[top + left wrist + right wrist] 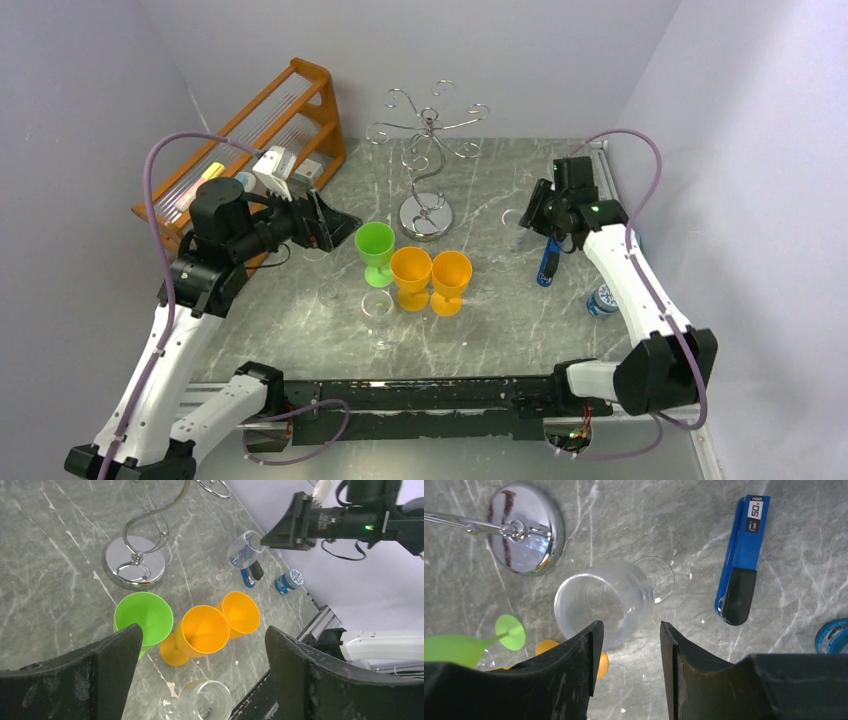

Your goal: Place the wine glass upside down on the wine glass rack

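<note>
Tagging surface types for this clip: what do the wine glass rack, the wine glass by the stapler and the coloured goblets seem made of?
Wine glass rack: bent metal wire, chrome-bright; its round base mirrors the surroundings.
Wine glass: clear, the table shows through; glass or clear plastic, cannot tell.
Green goblet and two orange goblets: likely plastic, with even saturated colour and a soft sheen.

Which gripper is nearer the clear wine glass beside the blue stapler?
Right. The right gripper hovers over the wine glass; the left gripper is far off, by the green goblet.
</note>
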Tool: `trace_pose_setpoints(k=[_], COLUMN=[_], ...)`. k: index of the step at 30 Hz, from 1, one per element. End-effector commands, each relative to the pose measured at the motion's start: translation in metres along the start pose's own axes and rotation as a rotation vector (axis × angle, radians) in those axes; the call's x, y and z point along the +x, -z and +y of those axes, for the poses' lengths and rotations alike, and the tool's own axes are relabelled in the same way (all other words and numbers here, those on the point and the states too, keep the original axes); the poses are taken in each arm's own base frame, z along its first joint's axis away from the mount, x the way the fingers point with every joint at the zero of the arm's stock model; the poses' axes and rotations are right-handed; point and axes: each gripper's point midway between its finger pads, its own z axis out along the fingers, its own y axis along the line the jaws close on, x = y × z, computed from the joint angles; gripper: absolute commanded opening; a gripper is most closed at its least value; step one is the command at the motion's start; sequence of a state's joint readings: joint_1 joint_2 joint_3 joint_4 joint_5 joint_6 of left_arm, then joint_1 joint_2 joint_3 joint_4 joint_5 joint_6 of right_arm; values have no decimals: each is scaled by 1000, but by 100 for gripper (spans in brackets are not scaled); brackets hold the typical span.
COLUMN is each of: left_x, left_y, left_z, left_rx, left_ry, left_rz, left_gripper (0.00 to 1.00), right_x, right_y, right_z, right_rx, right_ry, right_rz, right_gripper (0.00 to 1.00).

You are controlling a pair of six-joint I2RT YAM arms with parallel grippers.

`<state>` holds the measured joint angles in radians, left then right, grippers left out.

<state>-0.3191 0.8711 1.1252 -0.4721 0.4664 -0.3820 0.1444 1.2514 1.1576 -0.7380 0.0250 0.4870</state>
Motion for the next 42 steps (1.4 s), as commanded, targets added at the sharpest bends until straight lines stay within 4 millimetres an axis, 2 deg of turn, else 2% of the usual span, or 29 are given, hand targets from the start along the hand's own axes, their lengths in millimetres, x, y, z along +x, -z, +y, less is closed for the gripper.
trace_pose_setpoints(k=[1, 3, 7, 9, 14, 17, 23, 26, 29, 31, 34, 36, 42], left_x=[4, 6, 7, 7, 3, -7, -47, -67, -90, -101, -116, -123, -126], left_y=[2, 2, 3, 3, -1, -6, -22, -31, -38, -44, -49, -53, -73], left_z=[-18, -20, -17, -17, -19, -24, -33, -42, -50, -49, -58, -73, -117], left_rx=[83, 103, 83, 79, 81, 102, 135, 183, 229, 208, 224, 283, 422], left_ry=[21, 14, 8, 18, 78, 130, 268, 322, 336, 326, 302, 312, 401], left_rz=[45, 55, 62, 63, 53, 27, -81, -119, -182, -210, -223, -229, -254], left_gripper=[96, 96, 96, 96, 97, 96, 97, 95, 92, 91, 92, 92, 97], right_x=[-10, -9, -5, -7, -24, -48, -101, -120, -131, -140, -142, -139, -118], right_y=[-16, -24, -34, -32, -9, 23, 99, 139, 170, 199, 233, 253, 293], right_z=[4, 2, 2, 3, 5, 12, 31, 41, 50, 61, 74, 87, 120], right_rx=[63, 112, 166, 202, 229, 207, 28, -103, -226, -342, -505, -627, -956], right_ry=[61, 87, 141, 165, 167, 125, -17, -99, -167, -170, -180, -169, -130], right_rz=[-22, -13, 11, 3, -79, -195, -534, -695, -815, -914, -1008, -1046, -1054], right_gripper=[48, 42, 12, 1, 0, 0, 0, 0, 0, 0, 0, 0, 0])
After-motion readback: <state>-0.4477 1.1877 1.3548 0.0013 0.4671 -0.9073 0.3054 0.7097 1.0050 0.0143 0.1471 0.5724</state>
